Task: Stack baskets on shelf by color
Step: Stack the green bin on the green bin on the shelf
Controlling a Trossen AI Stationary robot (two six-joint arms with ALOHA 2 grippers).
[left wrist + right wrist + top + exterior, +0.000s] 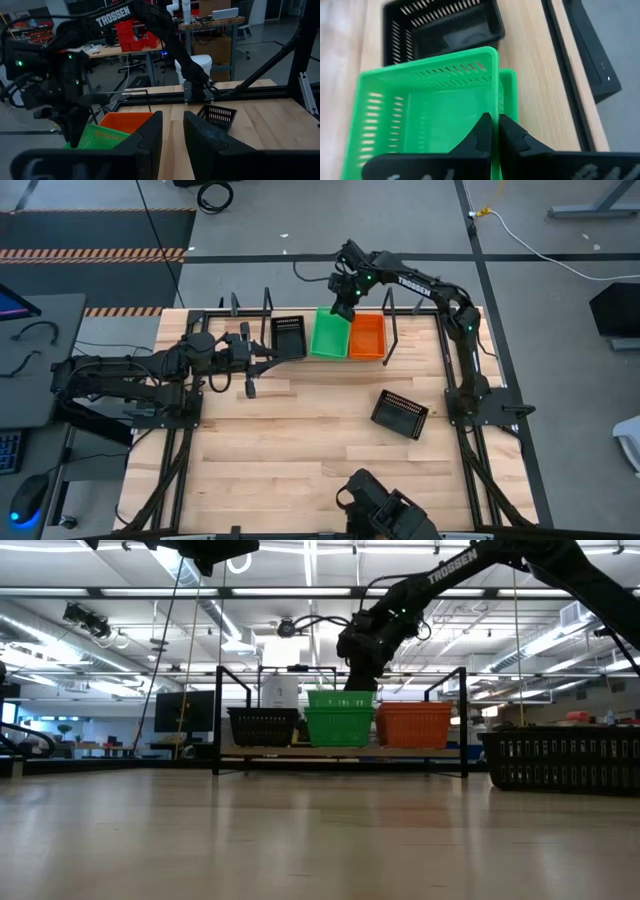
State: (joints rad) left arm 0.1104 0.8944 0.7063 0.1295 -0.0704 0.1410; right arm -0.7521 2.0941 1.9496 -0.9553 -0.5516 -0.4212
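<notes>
Right gripper clamped tight on the thin rim of a green basket, held tilted over another green one at mid-shelf, between the black basket and orange basket. Looks light, stiff-walled mesh, slick plastic; the rim wall is the sensible hold. Left gripper, part open and empty, hovers just beside the shelf's black-basket end.
</notes>
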